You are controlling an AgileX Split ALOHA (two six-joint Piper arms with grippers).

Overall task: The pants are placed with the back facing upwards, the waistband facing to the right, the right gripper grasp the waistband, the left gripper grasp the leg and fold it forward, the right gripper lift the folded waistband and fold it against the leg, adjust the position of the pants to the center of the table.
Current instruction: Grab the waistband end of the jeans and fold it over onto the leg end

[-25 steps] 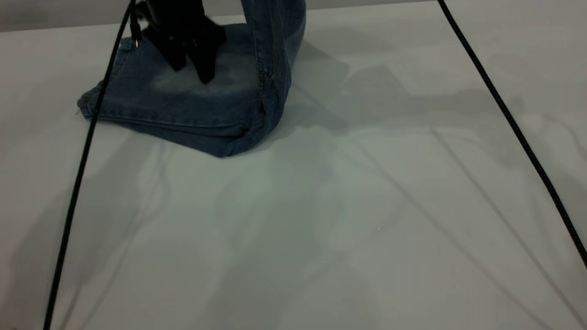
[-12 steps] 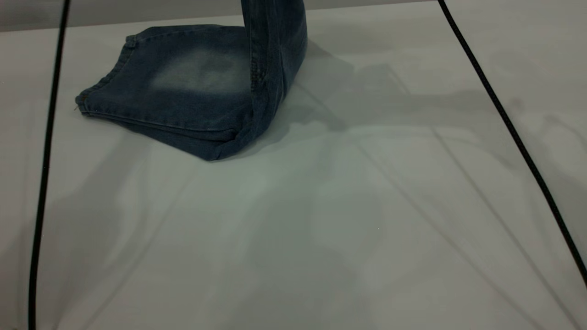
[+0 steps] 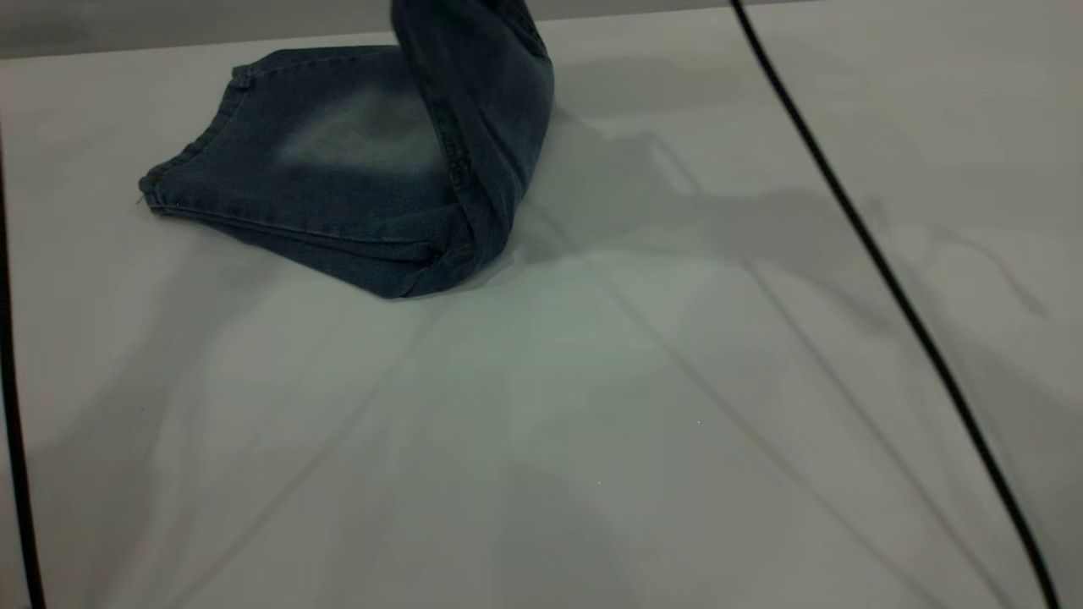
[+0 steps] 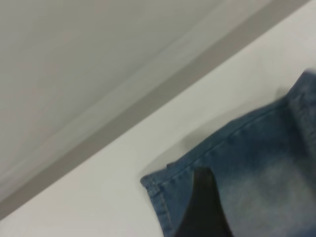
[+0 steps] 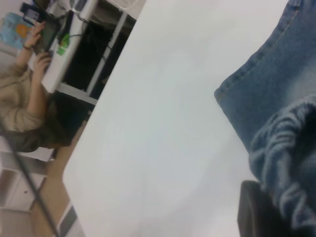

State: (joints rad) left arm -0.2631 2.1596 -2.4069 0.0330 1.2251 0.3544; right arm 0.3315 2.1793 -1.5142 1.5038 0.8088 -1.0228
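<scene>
The blue denim pants lie folded at the table's far left. Their waistband end rises steeply out of the exterior view's top and leans left over the flat leg part. In the right wrist view my right gripper is shut on the bunched waistband, with one dark finger showing beside the cloth. My left gripper hovers open above the leg hem; only one dark finger shows, holding nothing. Neither gripper appears in the exterior view.
A black cable runs diagonally across the right of the white table, and another cable hangs at the left edge. Beyond the table's edge a person sits by a rack.
The left gripper has lifted off the folded leg and left the exterior view. The raised waistband part has swung left over the leg. Both cables have shifted left.
</scene>
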